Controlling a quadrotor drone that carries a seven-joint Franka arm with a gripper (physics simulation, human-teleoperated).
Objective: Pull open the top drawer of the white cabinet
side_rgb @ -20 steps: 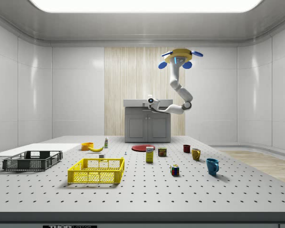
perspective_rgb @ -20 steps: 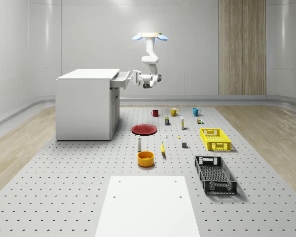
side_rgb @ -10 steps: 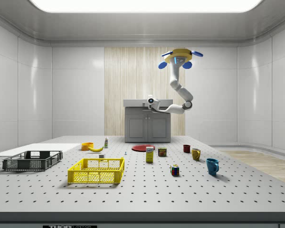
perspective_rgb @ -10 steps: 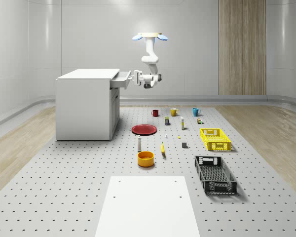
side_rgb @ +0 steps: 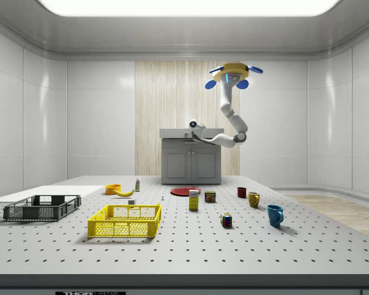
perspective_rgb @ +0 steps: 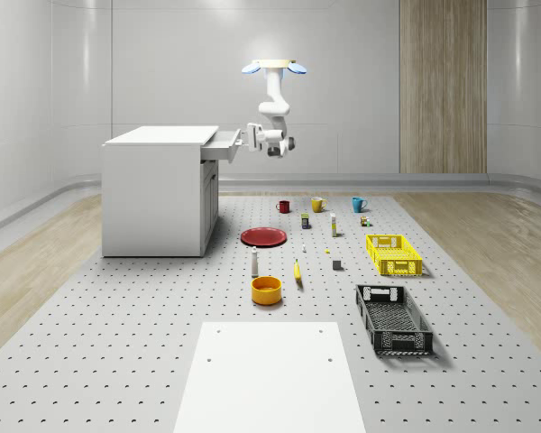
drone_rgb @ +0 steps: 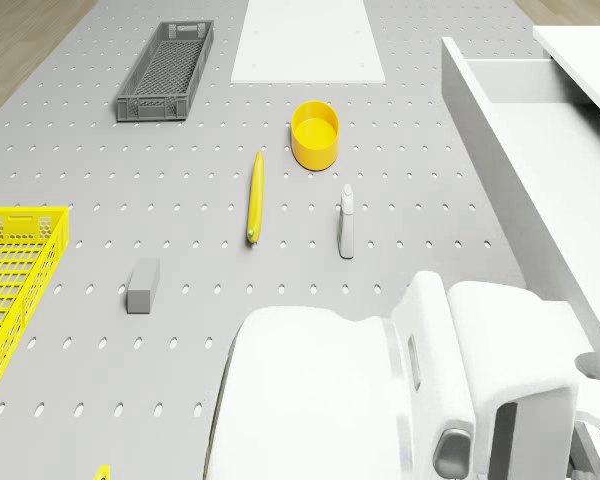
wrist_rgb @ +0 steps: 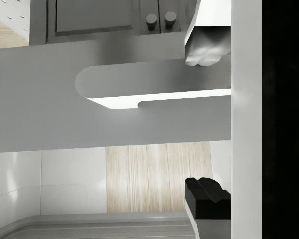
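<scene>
The white cabinet (perspective_rgb: 155, 189) stands at the edge of the perforated table (perspective_rgb: 117, 343), and its top drawer (perspective_rgb: 222, 146) sticks out partway from the front. The drone (perspective_rgb: 275, 66) hovers in the air out in front of the cabinet, above drawer height, over the table. Its arm bends down and back toward the cabinet, putting the gripper (perspective_rgb: 251, 137) just beside the drawer's front edge, slightly above it. In the wrist view, 2 fingertips (wrist_rgb: 205, 50) sit well apart with the drawer handle (wrist_rgb: 154, 89) near one of them, so the jaws are released and grasp nothing. On the table in front of the cabinet lie a red plate (perspective_rgb: 264, 236), a white bottle (perspective_rgb: 254, 262), an orange bowl (perspective_rgb: 266, 290) and a banana (perspective_rgb: 298, 271). Farther from the cabinet are 3 mugs (perspective_rgb: 317, 205), a yellow crate (perspective_rgb: 393, 254) and a black crate (perspective_rgb: 393, 319).
</scene>
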